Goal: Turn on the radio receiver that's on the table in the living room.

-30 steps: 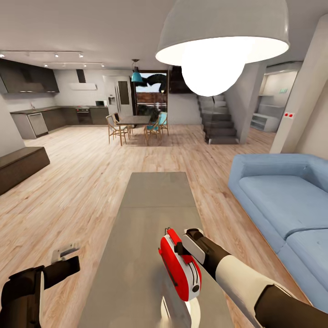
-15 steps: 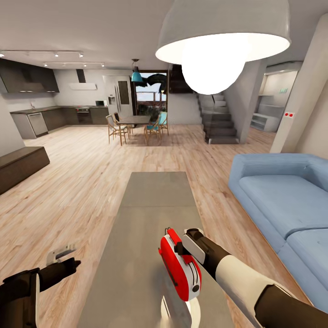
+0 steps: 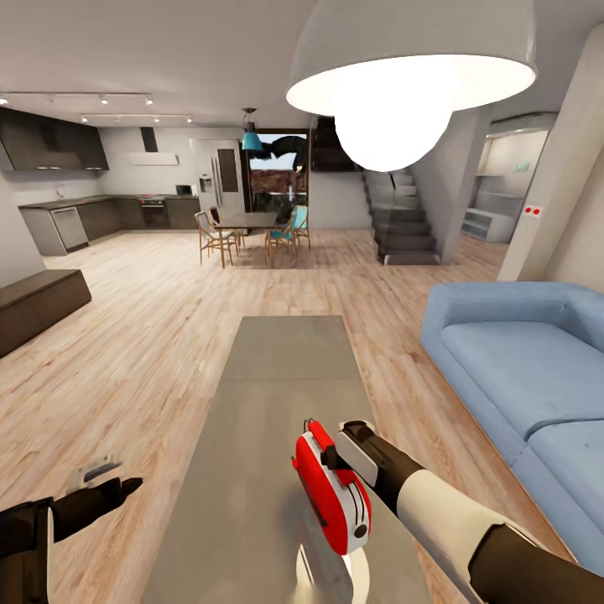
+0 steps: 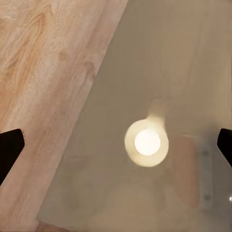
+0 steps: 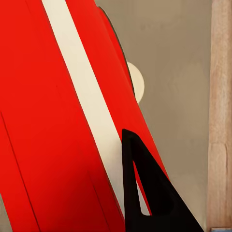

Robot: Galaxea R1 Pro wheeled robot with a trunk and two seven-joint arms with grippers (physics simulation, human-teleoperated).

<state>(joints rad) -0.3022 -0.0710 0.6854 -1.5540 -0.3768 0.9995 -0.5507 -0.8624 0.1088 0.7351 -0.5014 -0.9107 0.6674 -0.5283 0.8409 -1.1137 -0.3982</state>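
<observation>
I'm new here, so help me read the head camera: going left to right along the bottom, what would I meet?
Left gripper → wood floor → grey table → red radio receiver → right gripper → blue sofa.

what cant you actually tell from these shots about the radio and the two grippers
- Radio receiver, head view: turned edge-on, so its dial and grille face is hidden; on or off cannot be told.
- Right gripper, head view: the radio hides its fingertips. Right wrist view: one dark finger lies against the red body, cut by the frame edge; grip unclear.
- Left gripper, left wrist view: two dark tips at opposite edges, the left over the floor, the right over the table, cut off.
</observation>
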